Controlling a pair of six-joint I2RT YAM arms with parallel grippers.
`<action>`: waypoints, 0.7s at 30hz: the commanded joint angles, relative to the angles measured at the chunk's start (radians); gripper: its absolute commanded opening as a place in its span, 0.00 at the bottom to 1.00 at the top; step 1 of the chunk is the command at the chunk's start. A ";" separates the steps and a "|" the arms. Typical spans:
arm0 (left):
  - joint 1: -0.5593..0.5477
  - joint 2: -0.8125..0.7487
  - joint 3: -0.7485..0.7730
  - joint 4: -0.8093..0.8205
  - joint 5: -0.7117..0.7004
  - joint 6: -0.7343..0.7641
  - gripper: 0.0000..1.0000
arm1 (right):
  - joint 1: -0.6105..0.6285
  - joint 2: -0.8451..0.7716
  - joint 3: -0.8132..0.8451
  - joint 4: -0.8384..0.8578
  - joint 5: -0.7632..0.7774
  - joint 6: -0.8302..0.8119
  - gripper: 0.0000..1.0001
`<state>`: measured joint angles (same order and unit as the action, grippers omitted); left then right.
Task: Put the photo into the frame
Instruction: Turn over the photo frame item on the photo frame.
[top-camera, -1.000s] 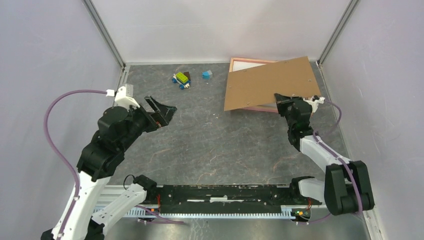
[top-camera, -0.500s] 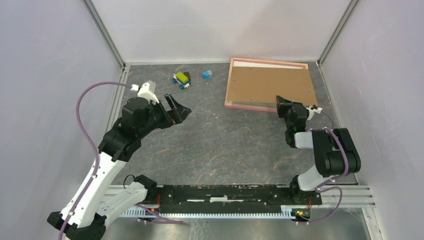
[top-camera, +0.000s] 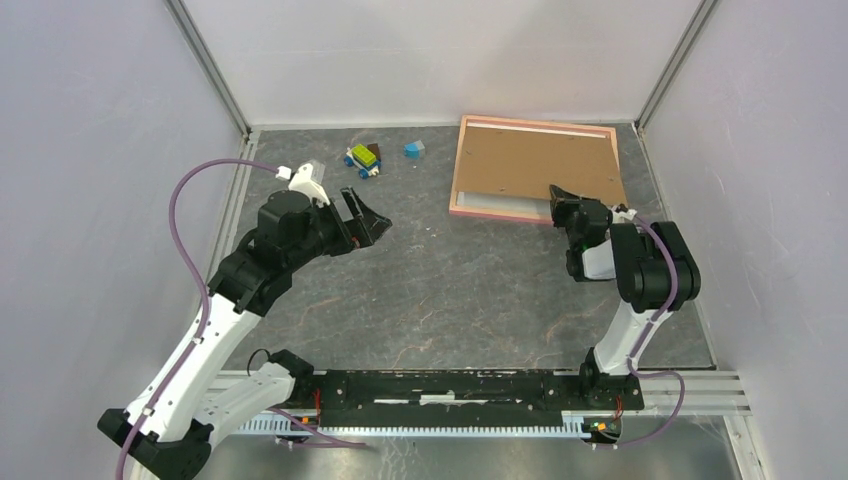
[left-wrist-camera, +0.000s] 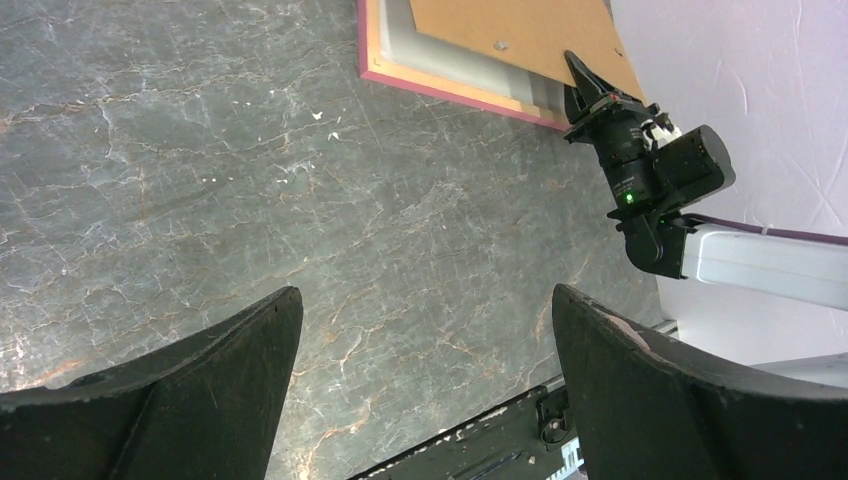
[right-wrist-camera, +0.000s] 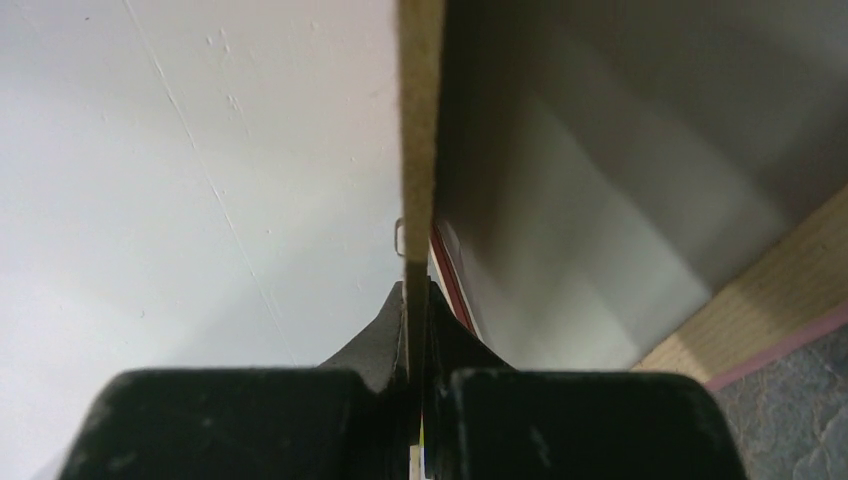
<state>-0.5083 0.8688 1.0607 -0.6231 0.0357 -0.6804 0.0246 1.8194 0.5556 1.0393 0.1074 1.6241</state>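
The pink frame (top-camera: 530, 123) lies flat at the back right of the table. A plain brown backing board (top-camera: 535, 165) lies over it, nearly square with the rails. My right gripper (top-camera: 560, 200) is shut on the board's near right edge; in the right wrist view the board (right-wrist-camera: 420, 150) runs edge-on between the closed jaws (right-wrist-camera: 417, 300). A pale sheet (top-camera: 500, 203) shows under the board's near edge; the photo's printed side is hidden. My left gripper (top-camera: 372, 220) is open and empty above the table's left middle, its fingers (left-wrist-camera: 200, 380) wide apart, far from the frame (left-wrist-camera: 450, 85).
A small toy car of blocks (top-camera: 364, 158) and a blue block (top-camera: 414, 149) sit at the back centre, left of the frame. Enclosure walls stand close behind and to the right of the frame. The arms' base rail (top-camera: 450, 385) runs along the near edge.
The board, skewed and raised over the frame a second ago, has come down almost square with the rails. The right wrist has come down with it. The left arm has reached further right.
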 joint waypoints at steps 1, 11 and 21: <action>-0.009 0.011 0.005 0.054 0.002 0.056 1.00 | -0.012 0.027 0.077 0.181 -0.027 0.021 0.00; -0.010 0.016 0.001 0.059 0.004 0.058 1.00 | -0.018 0.097 0.145 0.166 -0.052 -0.007 0.00; -0.011 0.012 -0.004 0.060 0.006 0.057 1.00 | -0.019 0.115 0.148 0.165 -0.071 -0.022 0.16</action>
<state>-0.5140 0.8841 1.0599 -0.6094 0.0360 -0.6796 0.0082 1.9369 0.6601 1.0706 0.0624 1.6108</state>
